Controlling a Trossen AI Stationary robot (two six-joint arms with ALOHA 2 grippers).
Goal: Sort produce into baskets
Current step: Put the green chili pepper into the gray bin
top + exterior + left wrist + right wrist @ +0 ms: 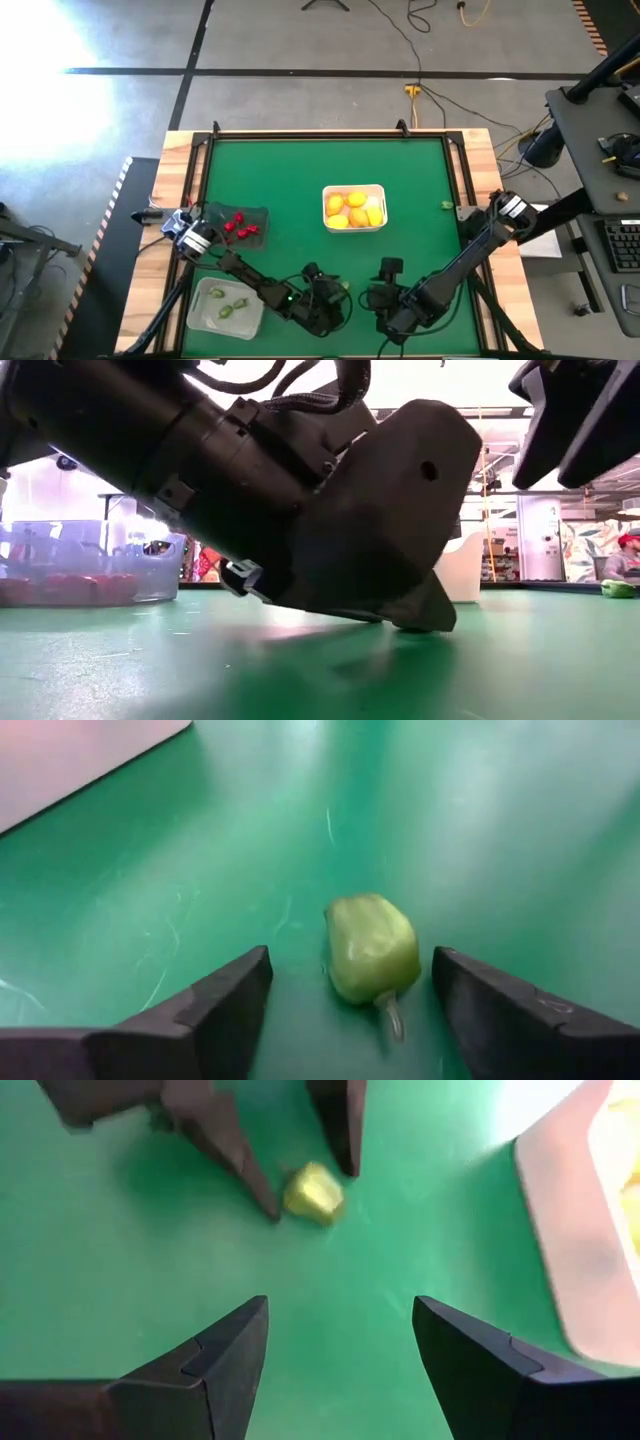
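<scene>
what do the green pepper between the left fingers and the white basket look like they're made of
Green pepper: probably moulded plastic or rubber. The skin is smooth, evenly coloured and softly glossy, with a stiff stub of a stem. It lies on the mat between the open left gripper fingers.

White basket: likely opaque plastic, with thin walls, rounded corners and a bright, fairly matte rim; it holds yellow-orange pieces.

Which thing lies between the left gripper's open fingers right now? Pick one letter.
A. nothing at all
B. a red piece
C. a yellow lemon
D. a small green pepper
D: in the left wrist view the green pepper lies on the green mat between the spread fingers of the left gripper, which do not touch it.
</scene>
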